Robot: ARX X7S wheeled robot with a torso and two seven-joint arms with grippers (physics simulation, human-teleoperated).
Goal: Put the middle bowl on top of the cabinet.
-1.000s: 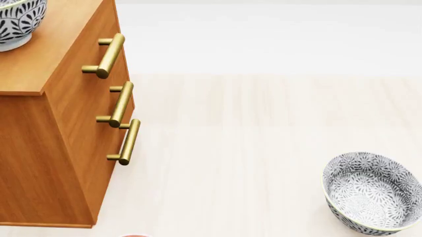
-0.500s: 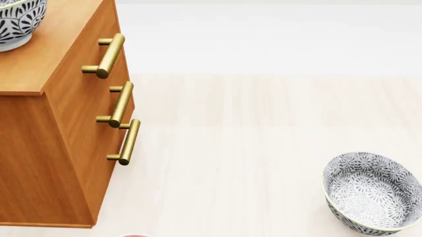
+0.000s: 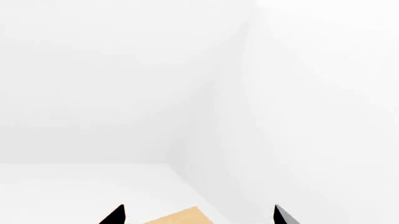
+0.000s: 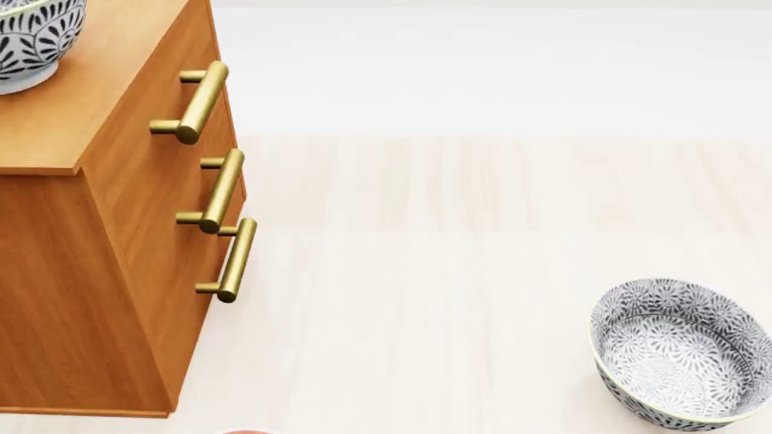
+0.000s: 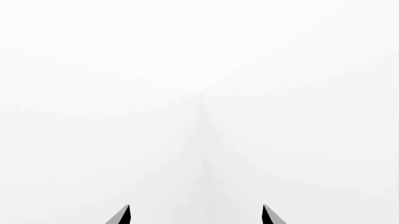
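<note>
The cabinet (image 4: 115, 226) fills the left of the head view, orange-brown, with three brass bar handles (image 4: 220, 192) on its front. On its top, at the far left corner of the view, stands the middle bowl (image 4: 34, 41), dark with a leafy pattern and cut off by the frame edge. Neither gripper shows in the head view. In the left wrist view my left gripper (image 3: 198, 215) is open, its two dark fingertips (image 3: 115, 215) wide apart with nothing between them. My right gripper (image 5: 196, 214) is open too and faces blank white.
A second patterned bowl (image 4: 682, 353) sits on the pale wooden table (image 4: 458, 271) at the lower right. A reddish sliver (image 4: 248, 431) peeks in at the bottom edge. A tan wooden corner (image 3: 177, 218) shows below the left gripper, with white walls beyond.
</note>
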